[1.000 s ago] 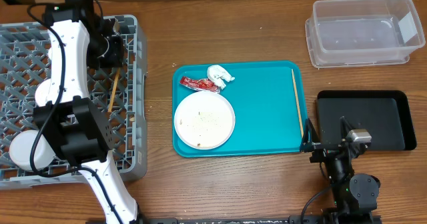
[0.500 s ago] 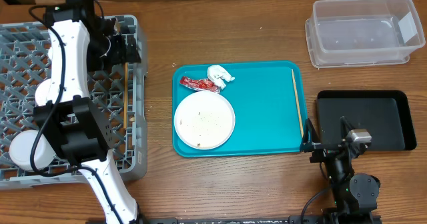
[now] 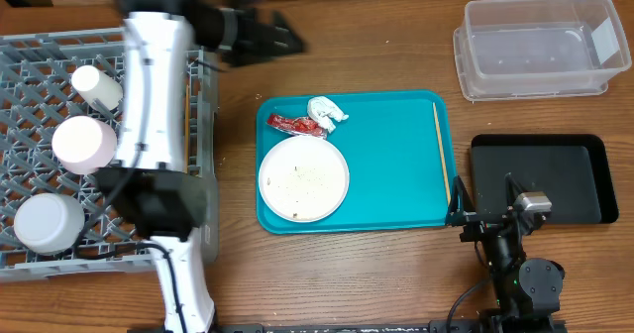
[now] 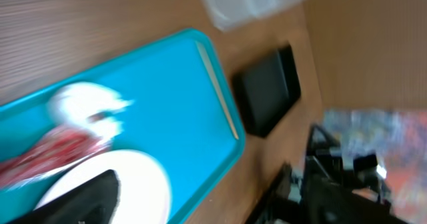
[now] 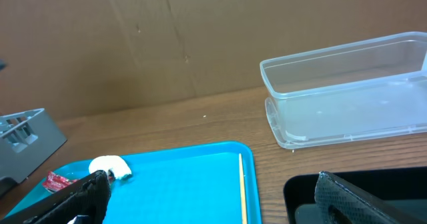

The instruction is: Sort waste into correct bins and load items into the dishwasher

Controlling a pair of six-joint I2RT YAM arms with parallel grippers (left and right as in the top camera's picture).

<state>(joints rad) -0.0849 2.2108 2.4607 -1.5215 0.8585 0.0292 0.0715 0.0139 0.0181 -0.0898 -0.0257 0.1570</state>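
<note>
The grey dishwasher rack [image 3: 40, 51] at the left holds a white cup [image 3: 96, 87], a pinkish bowl [image 3: 84, 143] and a pale bowl [image 3: 45, 222]. On the teal tray [image 3: 386, 189] lie a red wrapper [image 3: 297, 125], a white tissue [image 3: 327, 110], a white plate [image 3: 303, 178] with crumbs, and one chopstick [image 3: 441, 153]. My left gripper [image 3: 282, 34] hangs open and empty, blurred, behind the tray's far left corner. My right gripper [image 5: 213, 211] stands open and empty at the tray's near right corner, the chopstick [image 5: 242, 187] between its fingers' lines.
The clear tub [image 3: 540, 46] stands at the far right, with the black tray [image 3: 555, 165] in front of it. My left arm [image 3: 154, 105] crosses the rack's right side and hides part of it. Bare wooden table lies between rack and teal tray.
My left gripper let a chopstick go inside the rack, opened, and swung out to the right over the table behind the teal tray. The right arm has not moved.
</note>
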